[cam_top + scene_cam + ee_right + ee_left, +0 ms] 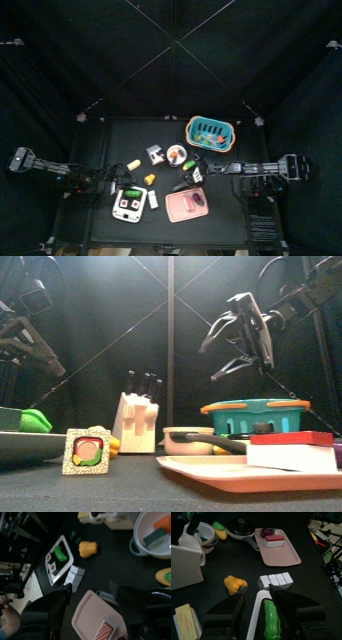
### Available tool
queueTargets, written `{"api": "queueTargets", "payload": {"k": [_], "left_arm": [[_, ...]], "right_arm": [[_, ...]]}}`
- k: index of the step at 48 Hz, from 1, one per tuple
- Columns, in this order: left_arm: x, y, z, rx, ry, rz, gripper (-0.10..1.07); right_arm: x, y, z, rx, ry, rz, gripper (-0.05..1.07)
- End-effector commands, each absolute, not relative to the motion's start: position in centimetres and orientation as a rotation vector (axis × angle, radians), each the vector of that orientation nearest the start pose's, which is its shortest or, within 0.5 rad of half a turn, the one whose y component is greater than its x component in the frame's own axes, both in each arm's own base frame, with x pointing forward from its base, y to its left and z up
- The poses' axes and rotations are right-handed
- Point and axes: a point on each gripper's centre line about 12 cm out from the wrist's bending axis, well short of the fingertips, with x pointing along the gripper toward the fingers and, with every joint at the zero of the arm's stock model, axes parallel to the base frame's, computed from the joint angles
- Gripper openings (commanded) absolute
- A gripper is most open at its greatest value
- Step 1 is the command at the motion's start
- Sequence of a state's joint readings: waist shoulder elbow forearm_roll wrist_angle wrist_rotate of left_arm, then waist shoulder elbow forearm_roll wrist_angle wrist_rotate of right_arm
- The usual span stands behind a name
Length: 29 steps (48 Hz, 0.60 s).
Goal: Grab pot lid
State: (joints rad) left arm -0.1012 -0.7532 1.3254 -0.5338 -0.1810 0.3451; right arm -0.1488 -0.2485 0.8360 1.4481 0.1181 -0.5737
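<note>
On the black table (pixel 120 135), the pot lid (pixel 240 522) was seen seated on its pot (pixel 238 533) behind the pink tray (pixel 281 554), and the raised, released right gripper (pixel 230 354) was best centred over its knob before being clenched.

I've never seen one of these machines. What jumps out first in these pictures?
Probably the right hand, hanging open high above the clutter at the table's right side. Below it stands a teal basket, with a pink tray in front. Near the left stands a white knife block.
</note>
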Motion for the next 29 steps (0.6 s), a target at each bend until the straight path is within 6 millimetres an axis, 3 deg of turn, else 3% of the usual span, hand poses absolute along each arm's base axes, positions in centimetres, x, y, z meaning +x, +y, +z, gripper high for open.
{"api": "queueTargets", "payload": {"k": [1, 29], "left_arm": [[20.06, -0.84, 18.04, -0.140, 0.398, 0.033, 0.79], [20.03, -0.83, 18.00, -0.141, 0.399, 0.035, 0.79]], "right_arm": [[33.36, -3.94, 21.45, 0.933, 0.508, -0.272, 0.93], [33.47, -4.00, 22.30, 0.980, 0.477, -0.281, 0.93]]}}
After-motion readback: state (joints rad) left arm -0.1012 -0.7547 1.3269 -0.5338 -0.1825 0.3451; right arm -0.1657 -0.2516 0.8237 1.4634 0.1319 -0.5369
